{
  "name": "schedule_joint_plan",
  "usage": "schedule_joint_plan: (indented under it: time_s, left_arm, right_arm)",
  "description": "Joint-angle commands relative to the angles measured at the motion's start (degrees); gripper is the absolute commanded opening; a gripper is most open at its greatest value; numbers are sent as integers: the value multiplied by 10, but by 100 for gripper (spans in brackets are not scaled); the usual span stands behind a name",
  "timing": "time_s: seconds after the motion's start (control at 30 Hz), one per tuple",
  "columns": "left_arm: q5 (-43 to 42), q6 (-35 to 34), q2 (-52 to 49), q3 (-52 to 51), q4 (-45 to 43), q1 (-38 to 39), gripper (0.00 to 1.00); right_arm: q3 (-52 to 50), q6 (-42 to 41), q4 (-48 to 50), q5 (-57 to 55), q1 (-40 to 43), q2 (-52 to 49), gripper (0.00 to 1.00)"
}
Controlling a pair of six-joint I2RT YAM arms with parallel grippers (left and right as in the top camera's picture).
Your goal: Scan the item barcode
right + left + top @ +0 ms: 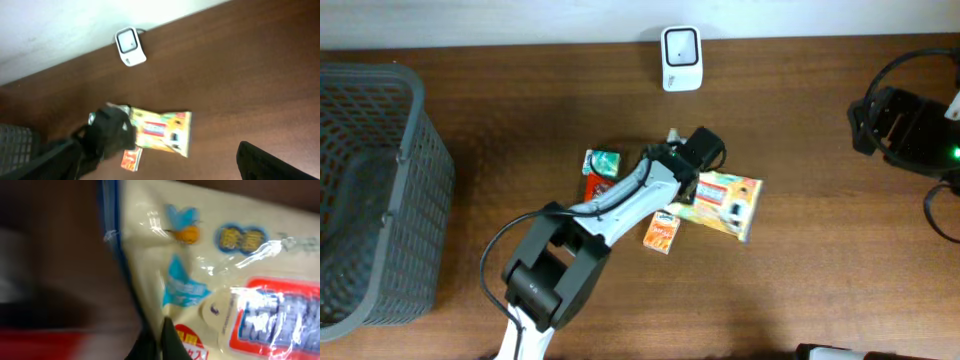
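Two arms at the table (pixel 820 290), only one of them busy. The left gripper (pixel 692 180) is down near the middle, jaws pinched closed on the 9 o'clock edge of the snack packet (pixel 728 203). The packet is held up off the wood, just to the 3 o'clock side of centre, printed face up. From the left wrist it fills the view: cream wrapper, blue seam, a red and blue label, with both dark fingertips pinched together on it. It's too blurred to pick out any barcode.

The scanner (pixel 680 58), small and white, sits at 12 o'clock by the far edge, well apart from the packet. An orange box (pixel 662 232) lies touching the packet at its 7 o'clock corner. A green pack (pixel 604 161) and a red pack (pixel 594 186) sit off at 9 to 10 o'clock, partly under the arm. The grey mesh basket (pixel 410 130) stands at 9 o'clock on the table. The right gripper (pixel 885 115) hangs out at 3 o'clock, jaws spread wide, holding nothing.
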State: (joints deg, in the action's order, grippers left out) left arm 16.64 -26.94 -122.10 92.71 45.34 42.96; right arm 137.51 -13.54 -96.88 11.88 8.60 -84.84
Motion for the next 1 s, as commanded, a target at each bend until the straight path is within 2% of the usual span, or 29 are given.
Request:
schedule_joint_plan:
  time_s: [0.0,0.07,0.1,0.17,0.2,0.37,0.43,0.53,0.6,0.67,0.73,0.8,0.83,0.87,0.9,0.93,0.97]
  left_arm:
    - [313,103,61,103,18,-12,0]
    - [374,181,75,134,-20,-31,0]
    - [442,252,76,135,-62,-50,0]
    - [545,324,76,135,-108,-94,0]
    - [553,356,76,135,-122,-118,0]
    - [538,369,53,130,-112,-209,0]
    - [520,369,33,130,-85,-212,0]
    - [419,283,-2,130,2,-188,0]
    - [376,275,-26,130,34,-165,0]
    - [272,260,-30,130,49,-121,0]
    - [213,260,-30,130,49,-78,0]
    - [146,260,-30,130,54,-24,6]
    - [98,258,-29,131,54,-3,9]
    - [52,220,-28,137,60,11,12]
    - [-33,187,-28,152,70,24,14]
    - [-102,186,-28,162,75,28,18]
    - [-215,186,-28,169,83,28,18]
  right_arm:
    - [0,0,-4,-5,0,0,99]
    - [0,0,-4,-5,0,0,99]
    - [0,0,-4,-5,0,0,99]
    - [0,0,-4,-5,0,0,99]
    - [0,0,-4,-5,0,0,99]
    - [0,0,-4,-5,0,0,99]
    - [0,0,-4,-5,0,0,99]
    - [0,0,-4,-5,0,0,98]
    - [0,0,-4,-5,0,0,99]
    - [0,0,-4,-5,0,0,99]
    - [0,0,-4,-5,0,0,99]
    - [0,0,-4,-5,0,0,99]
    - [0,0,-4,-5,0,0,99]
    - [0,0,-4,-5,0,0,99]
    - [0,0,-4,-5,0,0,99]
    - [0,0,-4,-5,0,0,99]
    - [0,0,-4,-5,0,0,99]
